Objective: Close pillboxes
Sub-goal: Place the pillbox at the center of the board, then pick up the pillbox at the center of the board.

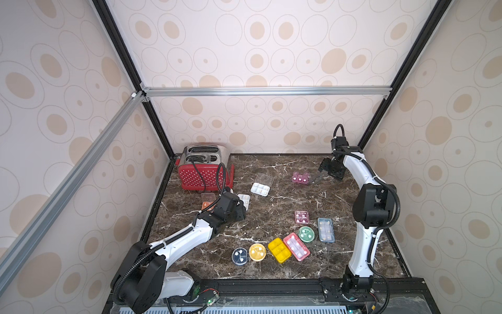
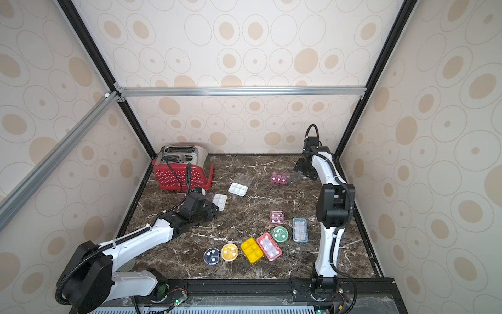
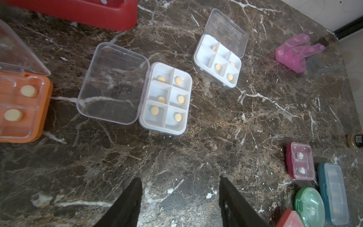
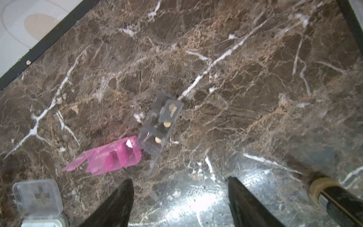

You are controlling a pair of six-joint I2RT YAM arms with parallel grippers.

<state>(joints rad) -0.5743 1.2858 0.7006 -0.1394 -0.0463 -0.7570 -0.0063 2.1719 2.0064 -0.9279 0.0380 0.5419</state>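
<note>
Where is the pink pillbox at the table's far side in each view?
Top view: pink pillbox, far, right of centre.
Top view: pink pillbox, same spot.
Left wrist: pink pillbox beyond raised-lid white pillbox.
Right wrist: pink pillbox beside clear pillbox.
Landmark: raised-lid white pillbox, in all views.

The count gives three round pillboxes and nine rectangular pillboxes, twelve in all. By colour there are two white, two yellow, two blue, and one each orange, magenta, smoky, maroon, red, green. There is also one toaster, one jar, one left gripper and one right gripper.
</note>
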